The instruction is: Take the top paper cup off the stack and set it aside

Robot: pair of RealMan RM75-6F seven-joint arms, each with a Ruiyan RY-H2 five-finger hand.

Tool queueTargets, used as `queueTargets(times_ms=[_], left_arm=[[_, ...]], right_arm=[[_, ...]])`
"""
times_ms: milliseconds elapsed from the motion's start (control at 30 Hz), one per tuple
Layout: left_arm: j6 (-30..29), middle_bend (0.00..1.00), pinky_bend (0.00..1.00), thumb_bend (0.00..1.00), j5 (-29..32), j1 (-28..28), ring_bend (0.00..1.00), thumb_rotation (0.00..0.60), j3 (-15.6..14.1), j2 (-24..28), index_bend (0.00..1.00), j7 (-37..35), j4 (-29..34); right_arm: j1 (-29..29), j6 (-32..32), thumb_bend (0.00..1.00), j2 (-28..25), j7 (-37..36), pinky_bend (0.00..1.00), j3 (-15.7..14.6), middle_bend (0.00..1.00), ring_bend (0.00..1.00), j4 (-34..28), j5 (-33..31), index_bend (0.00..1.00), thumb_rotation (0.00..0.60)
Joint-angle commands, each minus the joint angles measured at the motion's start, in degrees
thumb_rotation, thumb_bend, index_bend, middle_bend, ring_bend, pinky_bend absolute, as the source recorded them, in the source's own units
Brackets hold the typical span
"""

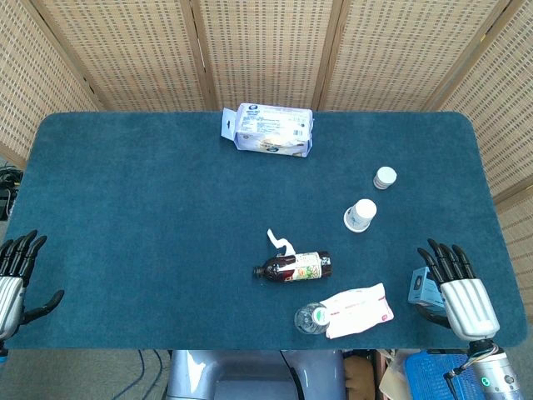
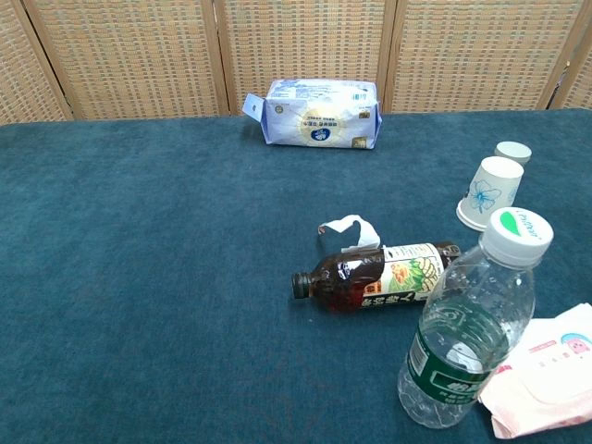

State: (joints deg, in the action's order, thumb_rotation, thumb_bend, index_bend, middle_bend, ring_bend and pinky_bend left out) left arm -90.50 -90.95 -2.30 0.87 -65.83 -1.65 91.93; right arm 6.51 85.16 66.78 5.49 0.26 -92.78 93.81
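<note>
Head view. The cup stack [image 1: 360, 215] stands inverted, right of centre in the frame, with a small white-lidded container just above and to its right. The right hand [image 1: 454, 283] hovers at the lower right edge of the table [image 1: 150, 208], fingers extended and slightly spread, gripping nothing; a small blue box [image 1: 419, 287] shows at its thumb side. The left hand [image 1: 15, 271] hovers at the lower left edge, fingers likewise straight and apart, empty. A dark bottle [image 1: 293, 267] lies on its side in the lower centre, with a clear bottle [image 1: 310, 318] and a pink pack [image 1: 358, 310] below it. A tissue pack [image 1: 273, 130] lies at top centre.

Chest view. Neither hand shows. The stack [image 2: 488, 192] appears at the right, base up, rim on the cloth; how many cups are nested cannot be told. The small white-lidded container stands just behind it. The upright clear bottle [image 2: 467, 324] fills the lower right.

Procedure, as judged. The right hand is nearer; use it. Approach from the lower right, clear of the pink pack. Pinch the upper cup near its raised base, lightly, since paper walls crush. Lift straight up so the cup below stays seated. Use the left hand to steady the stack only if it rises as well.
</note>
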Motion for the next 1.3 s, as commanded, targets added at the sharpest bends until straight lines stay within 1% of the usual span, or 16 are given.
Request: queueTargets(times_ms=[33, 267, 1100, 1200, 1300], left_arm=[[-0.04, 0.00, 0.00, 0.27, -0.03, 0.00, 0.00, 0.600, 0.01, -0.01, 0.00, 0.02, 0.01], [-0.40, 0.00, 0.00, 0.27, -0.25, 0.15, 0.00, 0.600, -0.03, 0.02, 0.00, 0.22, 0.19], [-0.68, 0.00, 0.00, 0.27, -0.15, 0.28, 0.00, 0.600, 0.15, 0.24, 0.00, -0.07, 0.24], [-0.88, 0.00, 0.00, 0.27, 0.04, 0.39, 0.00, 0.600, 0.28, 0.37, 0.00, -0.36, 0.33], [-0.96, 0.00, 0.00, 0.27, -0.19, 0.37, 0.00, 0.600, 0.26, 0.43, 0.00, -0.42, 0.35]], right_arm=[[0.03, -0.13, 0.21, -0.02, 0.03, 0.00, -0.05, 0.00, 0.00, -0.01, 0.01, 0.01, 0.600], [0.17, -1.02, 0.21, -0.23, 0.18, 0.00, -0.34, 0.00, 0.00, -0.26, -0.23, 0.01, 0.600], [0.08, -0.57, 0.21, -0.43, 0.25, 0.00, -0.22, 0.00, 0.00, -0.69, 0.27, 0.01, 0.600], [0.86, -1.26, 0.21, -0.52, 0.39, 0.00, 0.33, 0.00, 0.00, -1.02, 0.22, 0.01, 0.600], [2.60, -3.20, 0.21, -1.95, 2.17, 0.00, 1.64, 0.00, 0.00, -3.14, -0.47, 0.01, 0.600]])
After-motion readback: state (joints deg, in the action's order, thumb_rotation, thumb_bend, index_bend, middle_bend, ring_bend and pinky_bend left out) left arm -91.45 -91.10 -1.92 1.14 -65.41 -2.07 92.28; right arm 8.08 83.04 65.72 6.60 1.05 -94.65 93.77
